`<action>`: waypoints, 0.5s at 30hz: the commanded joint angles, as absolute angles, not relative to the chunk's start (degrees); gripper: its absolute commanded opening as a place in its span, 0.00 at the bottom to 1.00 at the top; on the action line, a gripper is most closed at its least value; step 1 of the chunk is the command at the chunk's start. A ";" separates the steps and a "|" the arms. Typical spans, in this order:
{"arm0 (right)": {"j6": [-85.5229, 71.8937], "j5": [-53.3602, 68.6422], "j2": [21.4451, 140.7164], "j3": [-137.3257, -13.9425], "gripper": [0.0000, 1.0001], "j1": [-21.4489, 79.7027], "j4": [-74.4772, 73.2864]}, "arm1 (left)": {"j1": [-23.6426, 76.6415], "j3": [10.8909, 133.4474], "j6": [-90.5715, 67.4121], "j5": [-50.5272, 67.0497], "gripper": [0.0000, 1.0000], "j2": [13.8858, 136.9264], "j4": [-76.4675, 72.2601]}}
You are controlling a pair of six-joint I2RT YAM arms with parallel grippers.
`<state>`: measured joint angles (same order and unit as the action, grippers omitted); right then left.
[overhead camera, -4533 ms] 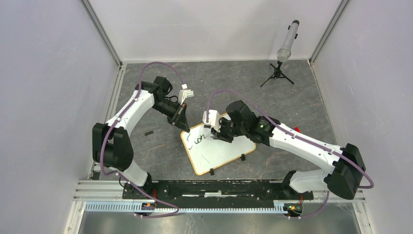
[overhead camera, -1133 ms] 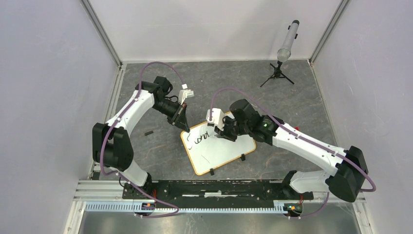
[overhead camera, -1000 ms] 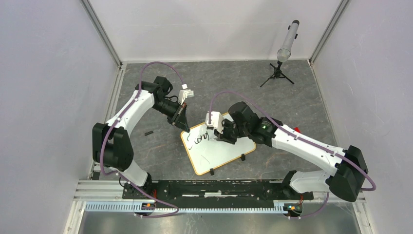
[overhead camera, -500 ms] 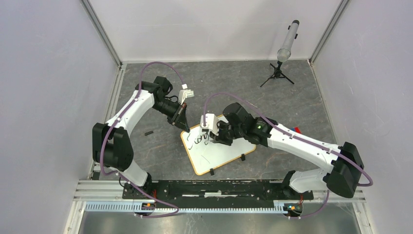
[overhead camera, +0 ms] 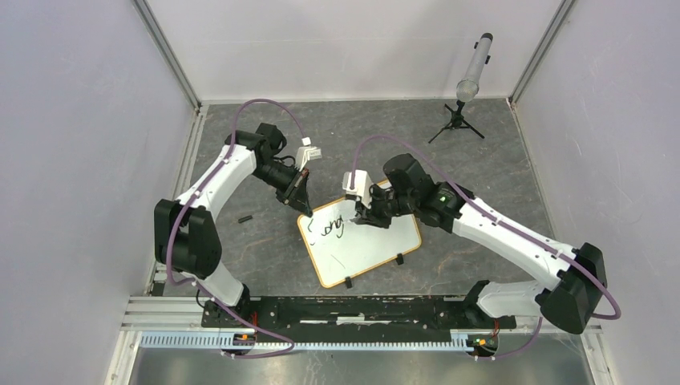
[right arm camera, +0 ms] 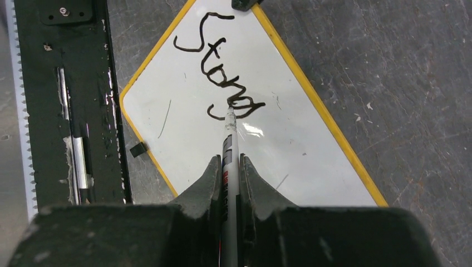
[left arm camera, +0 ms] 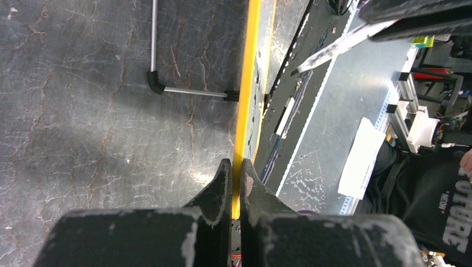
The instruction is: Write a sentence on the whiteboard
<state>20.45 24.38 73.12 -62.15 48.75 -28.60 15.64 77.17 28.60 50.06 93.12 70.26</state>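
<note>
— What was changed since the earlier moments?

— The right gripper (overhead camera: 365, 213) had been carried a little rightward along the whiteboard (overhead camera: 370, 250), and the black writing (right arm camera: 222, 69) had been lengthened: "Stong" could be read in the right wrist view, where fewer letters had stood before. The left gripper (overhead camera: 301, 205) had been kept in place.

— How were the fingers set?

— On the right, the jaws were closed narrowly on a marker (right arm camera: 229, 153), its tip lifted just off the white surface near the last letter. On the left, they were drawn fully together on the board's thin yellow-orange frame (left arm camera: 245, 100), at the corner nearest that arm.

— And where was the board found?

— It was propped up on the grey table (overhead camera: 265, 257) between the two arms, turned at a slant, its two black feet (overhead camera: 349, 282) on the long edge nearer the bases. A small dark piece (overhead camera: 244, 218) was left on the table apart from it, on the left arm's side.
</note>
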 commanded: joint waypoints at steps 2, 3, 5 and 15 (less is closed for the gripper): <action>21.61 30.60 69.90 -63.72 0.00 45.49 -31.03 | 15.57 81.10 30.57 44.03 0.02 93.80 71.37; 21.78 31.65 69.69 -63.73 0.00 44.70 -31.60 | 15.62 81.45 30.58 43.59 0.02 93.84 71.39; 22.29 33.64 69.23 -63.61 0.00 43.02 -32.51 | 15.64 81.90 30.56 42.73 0.02 94.04 71.53; 24.06 36.15 66.98 -59.46 0.00 38.46 -32.76 | 15.73 81.75 29.58 44.13 0.11 93.25 71.86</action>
